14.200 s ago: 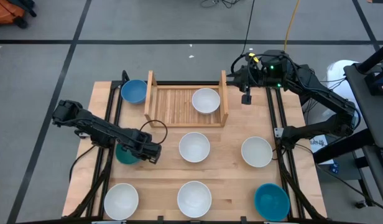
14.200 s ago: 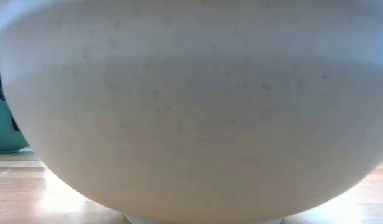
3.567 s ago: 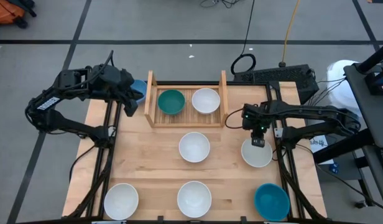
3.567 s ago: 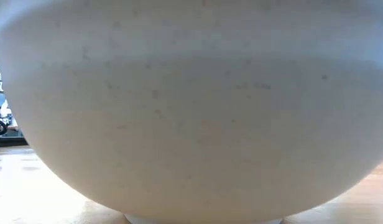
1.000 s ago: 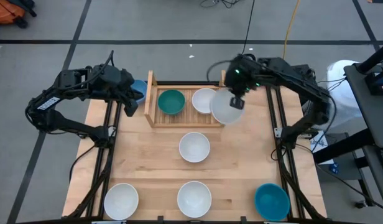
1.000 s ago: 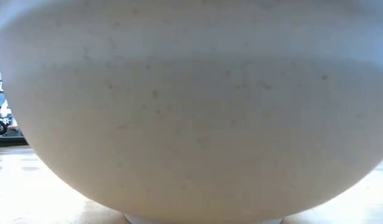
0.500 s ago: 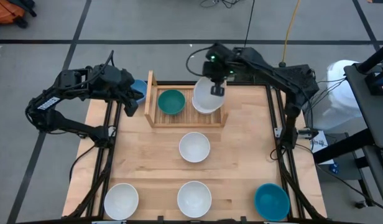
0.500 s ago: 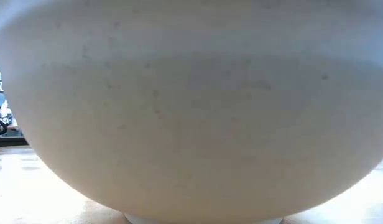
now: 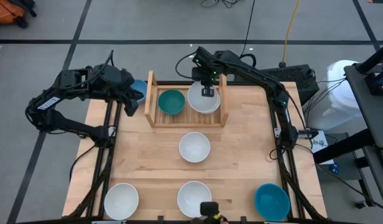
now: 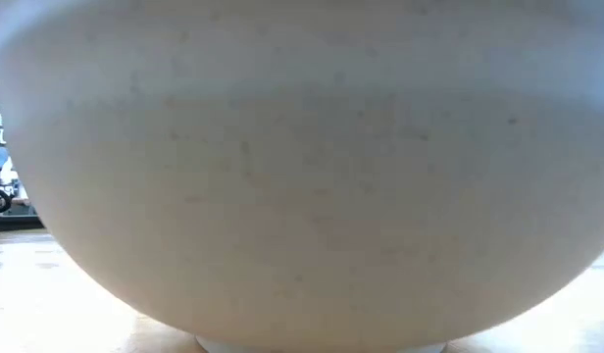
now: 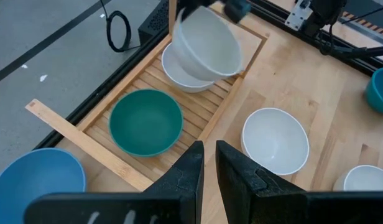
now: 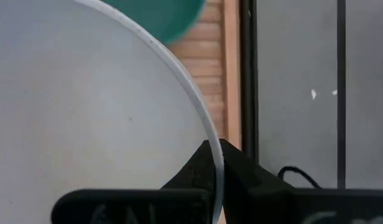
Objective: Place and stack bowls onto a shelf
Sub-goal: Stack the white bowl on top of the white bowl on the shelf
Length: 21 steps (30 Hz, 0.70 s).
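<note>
At the near edge of the light wooden tabletop (image 9: 148, 162) three small round bowls wait in a row, two white (image 9: 121, 200) (image 9: 194, 196) and one bright blue (image 9: 271, 201), and a little farther in sits another white bowl (image 9: 194, 147) on its own. The spot to its right, where a white bowl stood a few seconds ago, is now bare, because that bowl is the one I am carrying. My right gripper (image 9: 207, 88) is clenched on the rim of this round white bowl (image 11: 207, 42), and over the last second I have swung it from beside the low slatted light-wood shelf (image 9: 153, 93) to directly above the white bowl already resting on the shelf (image 11: 180, 71). The carried bowl hangs tilted and just clear of the one below (not yet nested, as far as my left wrist view shows). Beside them on the slats sits the dark teal-green bowl (image 9: 171, 101). So the stack is lined up; I judge lowering and letting go come next. Off the far left corner my left gripper (image 11: 206, 168) hovers, fingers nearly together and holding nothing, near a blue bowl (image 11: 36, 180).
</note>
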Each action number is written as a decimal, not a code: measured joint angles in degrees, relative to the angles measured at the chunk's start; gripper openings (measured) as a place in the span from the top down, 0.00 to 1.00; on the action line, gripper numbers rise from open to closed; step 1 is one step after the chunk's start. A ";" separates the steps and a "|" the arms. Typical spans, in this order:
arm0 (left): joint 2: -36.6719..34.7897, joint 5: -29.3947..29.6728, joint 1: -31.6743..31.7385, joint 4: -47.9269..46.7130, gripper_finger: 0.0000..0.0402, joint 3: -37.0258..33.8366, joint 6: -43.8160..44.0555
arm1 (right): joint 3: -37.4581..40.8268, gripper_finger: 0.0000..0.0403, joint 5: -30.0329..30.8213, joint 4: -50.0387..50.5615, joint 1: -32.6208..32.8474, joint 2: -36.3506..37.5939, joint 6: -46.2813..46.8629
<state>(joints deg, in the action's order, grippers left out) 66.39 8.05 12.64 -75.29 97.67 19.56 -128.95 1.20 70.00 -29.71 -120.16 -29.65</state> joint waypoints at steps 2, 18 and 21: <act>0.02 0.00 0.00 0.00 0.88 0.00 0.10 | 0.00 1.00 0.03 -0.55 -0.75 -1.24 -0.54; 0.01 0.00 0.01 0.00 0.88 0.00 0.28 | 0.27 1.00 -4.54 5.26 -8.31 -3.53 -0.27; 0.00 0.00 0.02 0.00 0.88 0.00 0.26 | 2.24 1.00 -4.74 4.72 -9.07 -3.47 -0.45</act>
<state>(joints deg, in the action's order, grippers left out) 66.39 8.05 12.66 -75.29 97.67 19.82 -126.70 -3.54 74.72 -38.78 -123.63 -30.10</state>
